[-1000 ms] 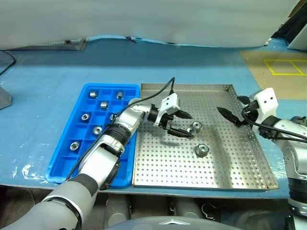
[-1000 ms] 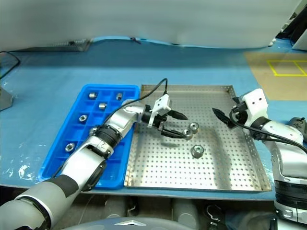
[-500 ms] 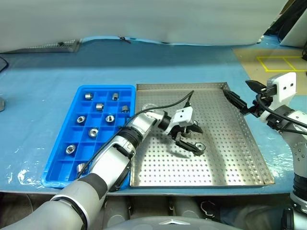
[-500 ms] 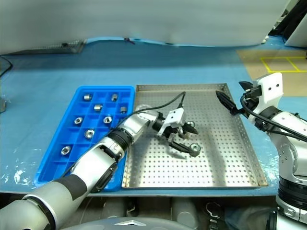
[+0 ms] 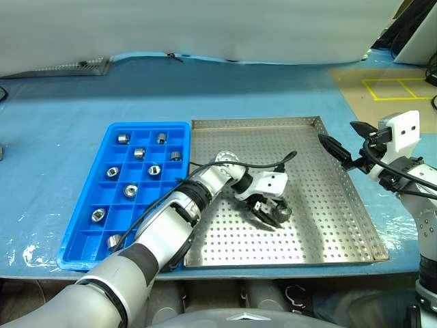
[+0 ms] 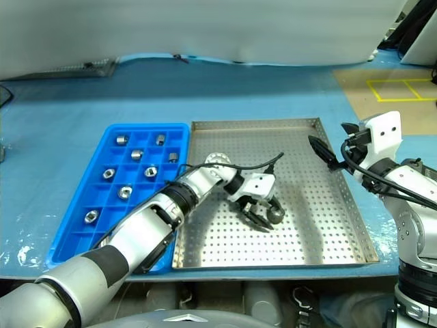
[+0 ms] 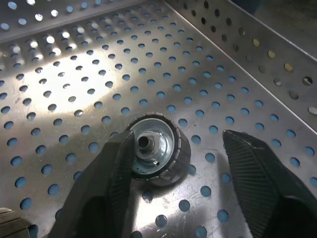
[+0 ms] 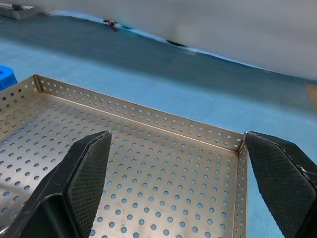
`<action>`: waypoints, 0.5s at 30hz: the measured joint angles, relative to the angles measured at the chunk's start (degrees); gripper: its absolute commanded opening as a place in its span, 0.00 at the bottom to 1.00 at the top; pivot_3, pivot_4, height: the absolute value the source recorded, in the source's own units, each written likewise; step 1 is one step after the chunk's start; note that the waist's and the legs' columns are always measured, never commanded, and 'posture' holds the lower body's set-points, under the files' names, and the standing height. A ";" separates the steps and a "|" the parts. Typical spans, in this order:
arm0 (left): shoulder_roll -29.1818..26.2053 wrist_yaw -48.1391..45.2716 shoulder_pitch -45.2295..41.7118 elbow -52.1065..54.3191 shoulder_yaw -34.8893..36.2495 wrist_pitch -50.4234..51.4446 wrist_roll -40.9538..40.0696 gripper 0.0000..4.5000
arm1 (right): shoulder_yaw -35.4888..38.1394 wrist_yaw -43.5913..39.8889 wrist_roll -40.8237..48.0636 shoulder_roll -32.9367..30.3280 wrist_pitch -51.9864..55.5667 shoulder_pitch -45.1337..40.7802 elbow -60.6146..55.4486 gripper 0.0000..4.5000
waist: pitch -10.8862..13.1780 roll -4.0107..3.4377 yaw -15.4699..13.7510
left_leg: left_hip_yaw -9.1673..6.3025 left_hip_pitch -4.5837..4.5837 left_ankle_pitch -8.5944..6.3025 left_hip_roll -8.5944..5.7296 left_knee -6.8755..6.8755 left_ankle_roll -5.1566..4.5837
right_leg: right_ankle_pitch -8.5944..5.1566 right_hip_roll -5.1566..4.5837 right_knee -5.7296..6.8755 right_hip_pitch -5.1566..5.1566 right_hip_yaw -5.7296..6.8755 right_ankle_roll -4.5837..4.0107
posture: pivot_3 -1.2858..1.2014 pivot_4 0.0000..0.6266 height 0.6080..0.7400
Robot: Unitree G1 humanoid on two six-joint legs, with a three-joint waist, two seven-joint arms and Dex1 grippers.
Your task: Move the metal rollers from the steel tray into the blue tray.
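Left tool [image 7: 173, 163] angled down, fingers apart — right tool [image 8: 178, 188] level, spread wide

We see shiny perforated sheet-metal steel tray [image 5: 341, 225], glossy blue plastic tray [image 5: 82, 249], polished metal roller [image 7: 156, 148], matt black textured fingers [image 8: 81, 173]

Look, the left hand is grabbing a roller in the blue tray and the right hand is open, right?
Not quite. In the left wrist view, the left hand is around a roller on the steel tray, not the blue tray. The right hand is open.
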State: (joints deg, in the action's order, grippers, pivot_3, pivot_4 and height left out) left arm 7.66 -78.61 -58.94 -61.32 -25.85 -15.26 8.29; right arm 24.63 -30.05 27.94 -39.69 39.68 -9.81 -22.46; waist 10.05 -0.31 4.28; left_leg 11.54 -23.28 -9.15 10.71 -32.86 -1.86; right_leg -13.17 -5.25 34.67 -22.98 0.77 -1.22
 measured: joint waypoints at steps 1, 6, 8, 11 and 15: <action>0.03 0.38 -0.05 -0.05 0.28 0.04 -0.04 0.33 | -0.01 0.10 0.05 0.04 0.00 0.08 0.00 1.00 | 0.00 0.00 0.00 | 0.00 0.00 0.00 0.00 0.00 0.00 | 0.00 0.00 0.00 0.00 0.00 0.00 | 0.29 0.24 1.00; 0.15 2.66 -0.15 -0.03 4.13 3.45 -2.63 0.23 | -0.28 0.27 0.07 0.09 -0.13 0.07 0.01 1.00 | 0.00 0.00 -0.07 | 0.00 -0.03 0.00 -0.02 0.00 0.00 | 0.00 -0.02 0.00 -0.04 0.00 0.00 | 0.31 0.24 1.00; 0.12 4.47 -0.18 1.68 7.80 5.80 -5.47 0.23 | -0.82 0.20 0.07 0.13 -0.23 -0.02 0.07 1.00 | 0.01 0.00 -0.23 | 0.00 -0.04 0.00 -0.02 0.00 0.00 | 0.00 -0.03 0.01 -0.05 0.01 0.00 | 0.32 0.24 1.00; -0.52 7.00 -0.34 6.66 12.68 10.42 -9.69 0.23 | -2.12 0.01 0.06 0.57 -0.67 -1.31 1.00 1.00 | 0.01 0.00 -0.26 | 0.00 -0.07 0.00 -0.03 0.00 0.00 | 0.00 -0.04 0.01 -0.09 0.00 0.00 | 0.33 0.24 1.00; -4.24 10.47 -0.02 18.21 19.25 20.69 -16.65 0.23 | -5.49 -0.95 -0.07 1.33 -1.81 -4.37 4.17 1.00 | 0.02 -0.01 -0.29 | 0.00 -0.06 0.01 0.01 0.07 0.01 | 0.00 0.01 0.06 -0.17 0.02 -0.01 | 0.36 0.24 1.00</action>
State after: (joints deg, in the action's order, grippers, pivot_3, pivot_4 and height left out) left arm 3.42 -68.14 -58.96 -43.11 -6.60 5.43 -8.37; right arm 19.13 -31.00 27.87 -38.36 37.87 -14.17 -18.29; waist 10.06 -0.32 3.99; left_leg 11.54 -23.34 -9.13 10.72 -32.79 -1.84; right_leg -13.16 -5.24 34.73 -23.14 0.79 -1.23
